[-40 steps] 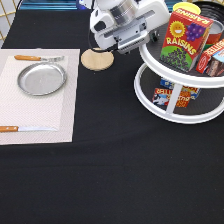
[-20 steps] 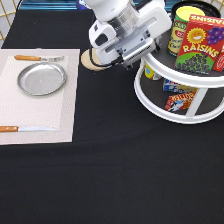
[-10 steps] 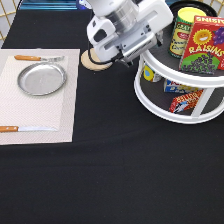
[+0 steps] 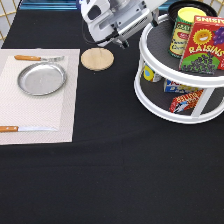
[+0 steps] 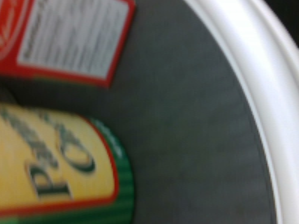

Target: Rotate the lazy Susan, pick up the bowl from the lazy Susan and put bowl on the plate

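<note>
The empty silver plate [image 4: 42, 78] lay on a pale placemat [image 4: 70, 107] at the exterior view's left, a wooden coaster [image 4: 97, 59] just beyond it. At the right stood the lazy Susan [image 4: 150, 97], with a raisin box [image 4: 205, 45] and a can [image 4: 185, 32] on its top tier. The black bowl [image 4: 173, 9] showed only as a dark rim behind the can, while the gripper [image 4: 119, 40] hung near the tier's left edge, open and empty.

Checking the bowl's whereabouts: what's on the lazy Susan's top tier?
On the lazy Susan: a raisin box, a yellow-lidded can, the black bowl's rim behind. Its inside is hidden.
</note>
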Controlling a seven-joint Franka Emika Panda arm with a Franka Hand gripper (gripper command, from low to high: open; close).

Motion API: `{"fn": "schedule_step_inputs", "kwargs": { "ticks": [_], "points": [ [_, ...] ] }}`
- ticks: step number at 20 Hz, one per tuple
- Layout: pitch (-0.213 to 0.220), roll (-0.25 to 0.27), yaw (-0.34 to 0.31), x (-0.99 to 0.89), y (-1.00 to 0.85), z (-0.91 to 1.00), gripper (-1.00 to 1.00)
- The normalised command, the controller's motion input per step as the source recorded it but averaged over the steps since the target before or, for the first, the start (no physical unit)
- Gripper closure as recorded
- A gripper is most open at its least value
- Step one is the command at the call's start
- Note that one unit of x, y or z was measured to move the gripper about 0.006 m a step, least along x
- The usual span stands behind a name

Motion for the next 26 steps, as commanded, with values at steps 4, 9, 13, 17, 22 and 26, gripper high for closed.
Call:
{"fn": "schedule_step_inputs", "kwargs": {
  "ticks": [4, 9, 13, 17, 22, 26],
  "points": [
    [0.000, -0.052, -0.189, -0.56, 0.02, -0.16, -1.00],
    [0.000, -0.055, -0.209, -0.37, 0.30, -0.12, -1.00],
    [0.000, -0.065, -0.206, -0.35, 0.36, -0.16, -1.00],
    [-0.010, -0.047, -0.158, -0.49, 0.32, -0.11, -1.00],
    [-0.077, -0.066, -0.028, -0.38, 0.17, -0.11, -1.00],
    [-0.058, -0.046, 0.000, 0.01, 0.03, -0.06, -1.00]
  ]
}}
